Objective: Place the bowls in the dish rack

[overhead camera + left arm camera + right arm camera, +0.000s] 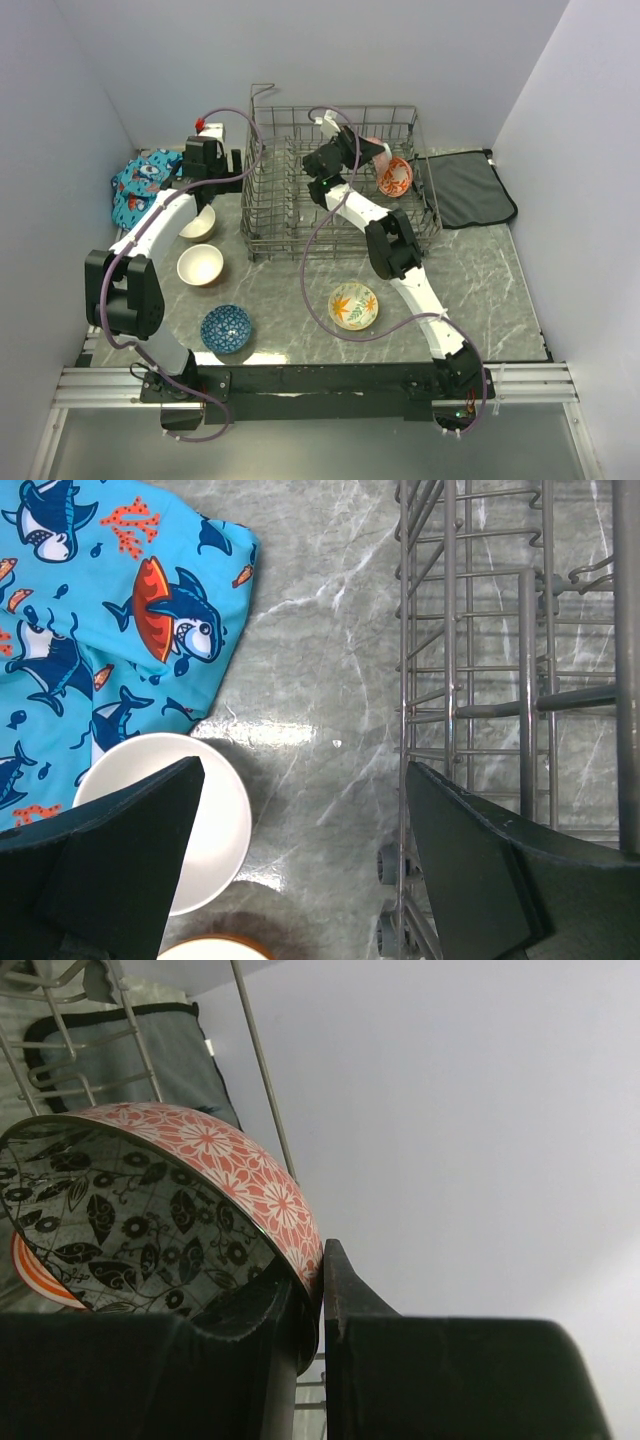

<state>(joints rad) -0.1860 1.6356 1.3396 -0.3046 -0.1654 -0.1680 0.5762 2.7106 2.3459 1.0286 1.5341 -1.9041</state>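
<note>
Jaws of the right gripper point(318, 1295) are pinched on the rim of a red flower-patterned bowl point(230, 1155), which is tilted on edge over the far right part of the dish rack point(270, 215). Just beside it, an orange-and-white bowl point(395, 177) stands inside the dish rack. The left gripper point(303, 770) is spread wide above the table beside the dish rack, on the left arm's side. A cream bowl point(220, 820) lies under it, touching a shark-print cloth point(110, 600). A second cream bowl point(200, 265), a blue bowl point(226, 328) and a leaf-patterned bowl point(353, 306) sit on the near side of the dish rack.
</note>
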